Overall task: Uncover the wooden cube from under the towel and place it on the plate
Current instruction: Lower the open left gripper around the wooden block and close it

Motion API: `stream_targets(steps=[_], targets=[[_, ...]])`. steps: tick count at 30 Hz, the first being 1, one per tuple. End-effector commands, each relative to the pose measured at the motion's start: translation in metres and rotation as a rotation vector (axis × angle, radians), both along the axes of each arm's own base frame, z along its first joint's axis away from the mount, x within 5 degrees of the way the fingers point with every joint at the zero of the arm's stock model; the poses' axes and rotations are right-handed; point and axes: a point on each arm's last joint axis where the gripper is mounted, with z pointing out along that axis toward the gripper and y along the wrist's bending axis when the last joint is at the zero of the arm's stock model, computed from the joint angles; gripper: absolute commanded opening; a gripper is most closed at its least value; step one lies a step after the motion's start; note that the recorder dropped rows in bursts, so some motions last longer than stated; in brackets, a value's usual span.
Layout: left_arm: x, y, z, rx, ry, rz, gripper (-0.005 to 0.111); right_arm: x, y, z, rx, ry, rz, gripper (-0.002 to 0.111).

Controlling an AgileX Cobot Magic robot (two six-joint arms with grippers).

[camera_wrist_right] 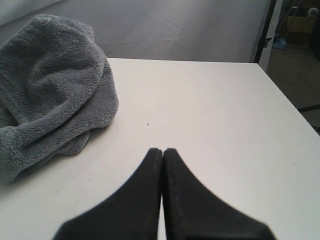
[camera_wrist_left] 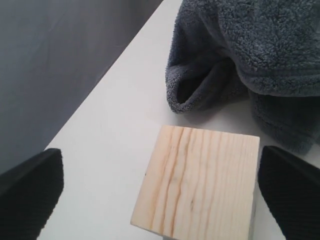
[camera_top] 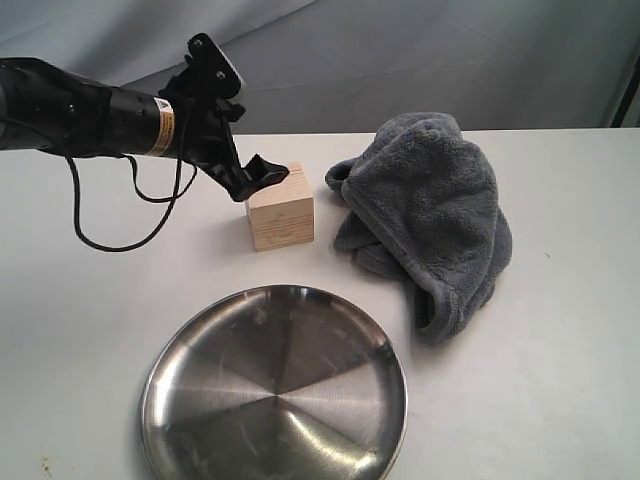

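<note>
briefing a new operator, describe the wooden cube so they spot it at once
On the white table, find the big steel plate. Just behind it, left of the crumpled grey towel, sits the wooden cube: the only pale, square-edged, grained block.

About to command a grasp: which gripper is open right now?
The left gripper: its fingers stand wide apart, the wooden cube showing between them. The right gripper is shut, fingertips pressed together above the table.
</note>
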Motion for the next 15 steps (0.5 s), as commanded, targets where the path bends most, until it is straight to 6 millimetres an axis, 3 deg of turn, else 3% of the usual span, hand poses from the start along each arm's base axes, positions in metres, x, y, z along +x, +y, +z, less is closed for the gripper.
stream_targets(steps=[1,9,15], targets=[[0.000,0.001,-0.008,-0.007,0.031,0.008,0.105,0.000,0.000,-0.001,0.007,-0.004,-0.007,0.000],[0.001,-0.003,-0.043,-0.001,0.114,-0.023,0.105,0.000,0.000,-0.001,0.007,-0.004,-0.007,0.000],[0.003,0.000,-0.049,0.037,0.097,-0.014,0.105,0.000,0.000,-0.001,0.007,-0.004,-0.007,0.000]])
